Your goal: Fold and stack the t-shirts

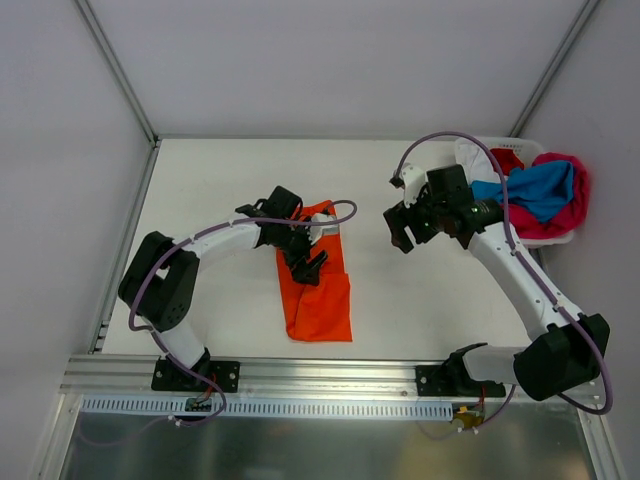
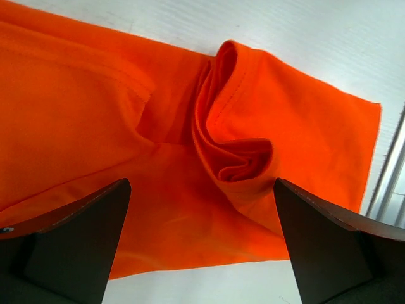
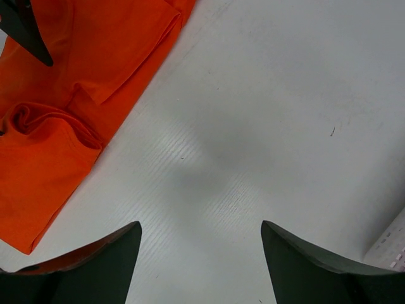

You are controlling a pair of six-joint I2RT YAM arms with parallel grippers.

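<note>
Top external view gives me the layout: the orange t-shirt lies on the worktop as a long narrow strip, a little left of the middle, with one end near the near edge and the other pointing toward the far edge. I take that shape to mean the sides are already folded in and the lengthwise fold is the step in hand. My left gripper hangs over the middle of the strip with its jaws spread as wide as they go and nothing between them. The left wrist view shows why I have it there: a rumpled curl of cloth stands up from the flat fabric just ahead of the fingers, and it needs flattening or pinching before the end can be turned over cleanly. The left arm bows out toward the left edge, and its forearm swings back in with the wrist tipped down at the shirt. My right gripper is also open, somewhat less wide, and holds nothing; it hovers above bare worktop between the shirt and the white basket in the far right corner, fingers facing the strip, placed to help. The right arm reaches up along the right side and bends inward. Blue, magenta-pink, red and white shirts wait heaped in the basket.
</note>
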